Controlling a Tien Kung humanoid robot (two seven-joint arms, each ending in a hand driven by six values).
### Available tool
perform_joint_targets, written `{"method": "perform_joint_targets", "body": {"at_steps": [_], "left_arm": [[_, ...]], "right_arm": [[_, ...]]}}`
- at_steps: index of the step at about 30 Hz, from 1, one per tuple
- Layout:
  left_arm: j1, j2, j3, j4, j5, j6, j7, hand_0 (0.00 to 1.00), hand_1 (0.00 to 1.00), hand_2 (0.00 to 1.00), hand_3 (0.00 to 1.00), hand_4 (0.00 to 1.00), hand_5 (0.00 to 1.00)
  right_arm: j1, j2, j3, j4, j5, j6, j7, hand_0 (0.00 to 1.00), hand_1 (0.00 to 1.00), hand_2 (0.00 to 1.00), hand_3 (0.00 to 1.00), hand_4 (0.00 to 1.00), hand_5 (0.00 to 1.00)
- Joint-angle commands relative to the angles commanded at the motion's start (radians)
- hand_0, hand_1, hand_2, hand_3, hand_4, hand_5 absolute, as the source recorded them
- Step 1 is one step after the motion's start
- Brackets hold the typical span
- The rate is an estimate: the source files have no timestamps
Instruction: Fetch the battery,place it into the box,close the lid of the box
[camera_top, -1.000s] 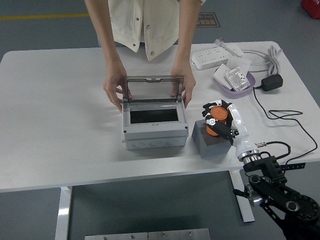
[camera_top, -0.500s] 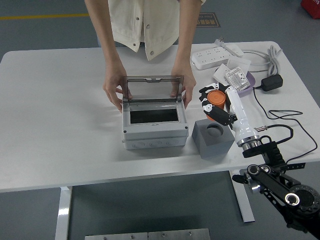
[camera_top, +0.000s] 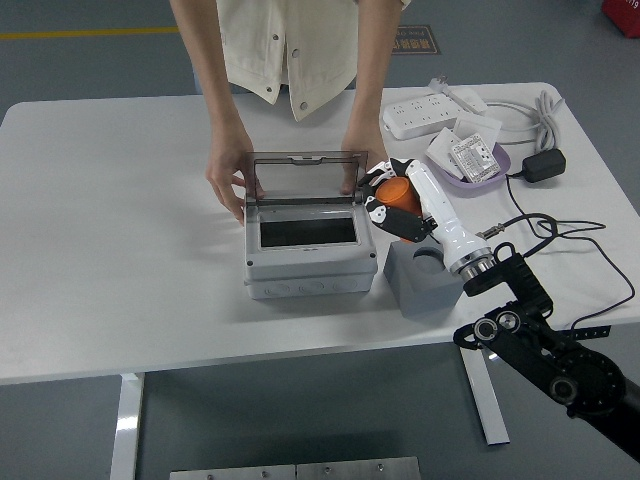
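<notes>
Right of centre, beside the box: carrying the battery across, mid-transfer.

Right hand wrapped round the orange battery, held aloft just off the box's right wall, above and left of the grey holder block with its socket now vacant. Box sitting mid-worktop, smoky lid propped upright at its far side, steadied left and right by a person's hands reaching in from the far edge. Fetch looks done; placing under way, lid-closing yet to come. Next up, probably: drift a touch further left over the dark opening, lower inside, then release. No left hand showing anywhere. Power strip and cables idle toward the far right corner.
</notes>
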Motion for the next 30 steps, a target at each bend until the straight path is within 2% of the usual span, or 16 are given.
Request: {"method": "perform_joint_targets", "body": {"at_steps": [3,10,16,22,30], "left_arm": [[-0.001,0.001,0.000,0.000,-0.001,0.000,0.000,0.608,0.745,0.571,0.535,0.191,0.002],[-0.004,0.003,0.003,0.000,-0.003,-0.001,0.001,0.608,0.745,0.571,0.534,0.191,0.003],[-0.005,0.006,0.007,0.000,-0.007,-0.001,0.001,0.608,0.745,0.572,0.534,0.194,0.004],[-0.007,0.010,0.012,0.000,-0.010,-0.001,0.002,0.609,0.745,0.573,0.534,0.196,0.005],[-0.012,0.014,0.020,0.000,-0.013,-0.002,0.003,0.608,0.745,0.573,0.533,0.196,0.008]], "right_arm": [[0.034,0.012,-0.024,-0.009,-0.086,0.023,-0.042,0.011,0.155,0.241,0.263,0.002,0.002],[0.111,0.039,-0.078,-0.040,-0.243,0.056,-0.083,0.007,0.159,0.240,0.253,0.002,0.002],[0.189,0.059,-0.141,-0.087,-0.322,0.089,-0.110,0.009,0.160,0.239,0.253,0.002,0.002],[0.271,0.083,-0.212,-0.159,-0.345,0.105,-0.120,0.014,0.165,0.239,0.253,0.002,0.002],[0.362,0.131,-0.291,-0.284,-0.315,0.112,-0.122,0.019,0.169,0.239,0.253,0.002,0.002]]}}
